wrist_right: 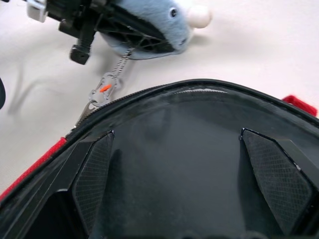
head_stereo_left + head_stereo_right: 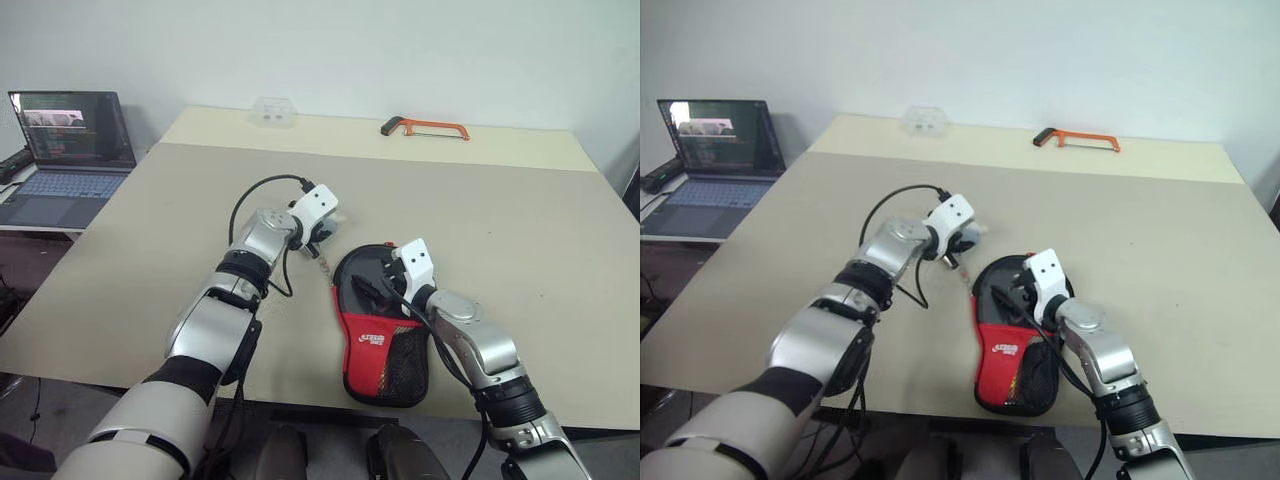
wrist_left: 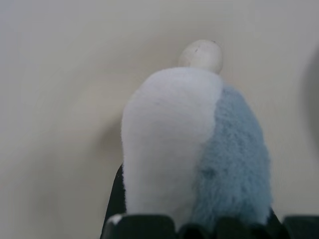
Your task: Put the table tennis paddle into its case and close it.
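Observation:
The case point(image 2: 375, 345) lies flat near the table's front edge, with its black round end away from me and its red part and mesh pocket towards me. A thin chain point(image 1: 107, 89) runs from its zip rim to a small blue and white plush charm point(image 3: 189, 149). My left gripper point(image 2: 325, 237) is shut on that charm just left of the case's round end. My right gripper point(image 1: 174, 144) stands open, its fingers point(image 1: 92, 184) spread over a smooth black face inside the zip rim. I cannot tell whether that face is the table tennis paddle or the case's fabric.
An orange-framed hacksaw point(image 2: 425, 128) lies at the table's far edge, and a small clear plastic item point(image 2: 273, 112) sits further left along that edge. An open laptop point(image 2: 70, 150) stands on a side table to the left. The table's front edge runs just in front of the case.

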